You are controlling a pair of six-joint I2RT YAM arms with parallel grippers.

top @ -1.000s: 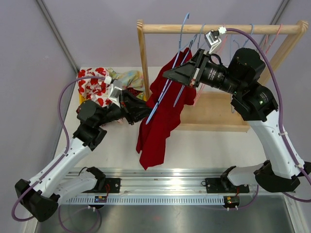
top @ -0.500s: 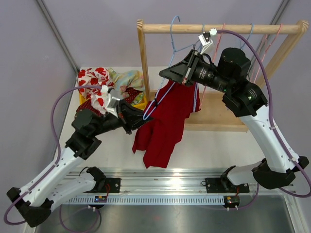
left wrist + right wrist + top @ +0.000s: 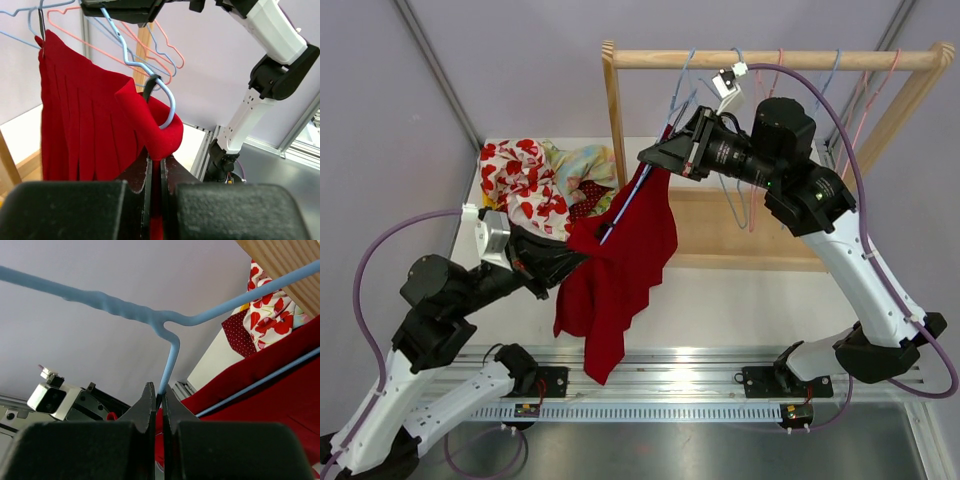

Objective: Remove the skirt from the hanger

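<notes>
The red skirt (image 3: 620, 270) hangs in long folds below the right claw (image 3: 655, 160), which pinches the blue hanger (image 3: 625, 204); the left claw (image 3: 572, 260) is clamped on the skirt's edge.

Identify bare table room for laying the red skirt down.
The white table is bare right of the red fabric skirt, in front of the wooden clothes rack. Its far-left corner is crowded with a heap of floral clothes.

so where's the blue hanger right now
In the top view, left of centre, the blue hanger is pinched in the right gripper, carrying the red skirt.
</notes>
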